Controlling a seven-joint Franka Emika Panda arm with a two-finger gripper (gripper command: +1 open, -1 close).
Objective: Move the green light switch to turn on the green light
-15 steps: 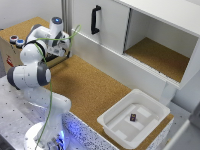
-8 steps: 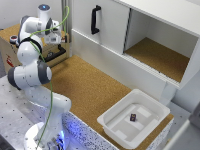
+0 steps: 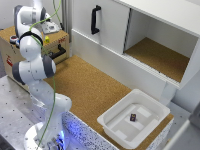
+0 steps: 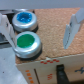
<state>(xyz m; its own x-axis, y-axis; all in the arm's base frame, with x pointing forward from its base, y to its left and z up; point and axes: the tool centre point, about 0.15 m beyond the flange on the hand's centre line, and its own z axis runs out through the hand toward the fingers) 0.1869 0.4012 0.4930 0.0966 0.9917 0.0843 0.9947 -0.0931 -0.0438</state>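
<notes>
In the wrist view a round green button (image 4: 27,43), the green light switch, sits on the cork top of a wooden box (image 4: 55,20), with a round blue button (image 4: 24,21) beside it. My gripper (image 4: 40,29) hangs open above the box top. One finger (image 4: 6,27) is beside the two buttons and the other finger (image 4: 75,27) is over bare cork. It holds nothing. In the exterior view the hand (image 3: 46,26) is over the box (image 3: 10,50) at the exterior view's left, and the buttons are visible beside the arm. I see no lit lamp.
A white cabinet with a black door handle (image 3: 95,20) and an open compartment (image 3: 160,55) runs along the back. A white tray (image 3: 117,127) holding a small dark object (image 3: 133,117) stands at the front right. The box front has a black handle (image 3: 59,51).
The hand has moved toward the exterior view's left and come over the top of the wooden box. The jaws stay open and empty.
</notes>
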